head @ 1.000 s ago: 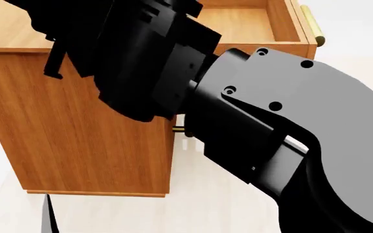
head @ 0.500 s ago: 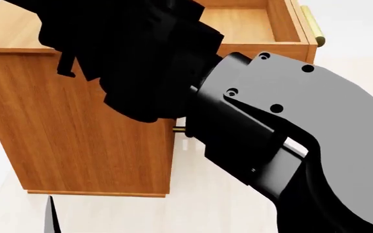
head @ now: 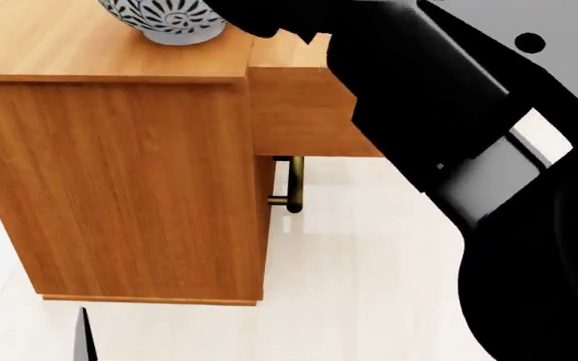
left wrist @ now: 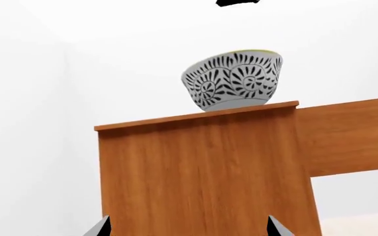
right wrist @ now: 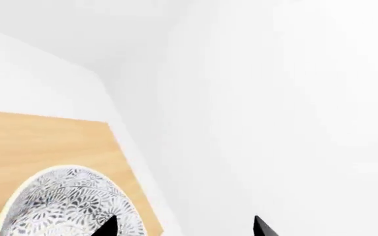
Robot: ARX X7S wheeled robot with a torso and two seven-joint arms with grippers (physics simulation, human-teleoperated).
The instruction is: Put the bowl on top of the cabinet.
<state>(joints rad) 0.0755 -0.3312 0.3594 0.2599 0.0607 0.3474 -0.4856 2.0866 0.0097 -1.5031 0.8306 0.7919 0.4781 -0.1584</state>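
Observation:
The bowl (head: 168, 19), white with a dark floral pattern, stands upright on top of the cabinet (head: 118, 188), near its right edge. In the left wrist view the bowl (left wrist: 234, 81) shows from below, resting on the cabinet (left wrist: 202, 172) top. My left gripper (left wrist: 187, 231) is open, low in front of the cabinet's side, holding nothing. The right wrist view looks down on the bowl (right wrist: 64, 206). My right gripper (right wrist: 184, 228) is open above the cabinet's edge, one fingertip (right wrist: 107, 227) over the bowl's rim, nothing between the fingers.
A drawer (head: 309, 113) sticks out of the cabinet's top right, with a brass handle (head: 291, 184) below it. My right arm (head: 490, 150) fills the right of the head view. Pale floor (head: 349, 301) lies beside the cabinet.
My right arm has lifted up and to the right off the cabinet top. The bowl, hidden before, now stands uncovered on the cabinet.

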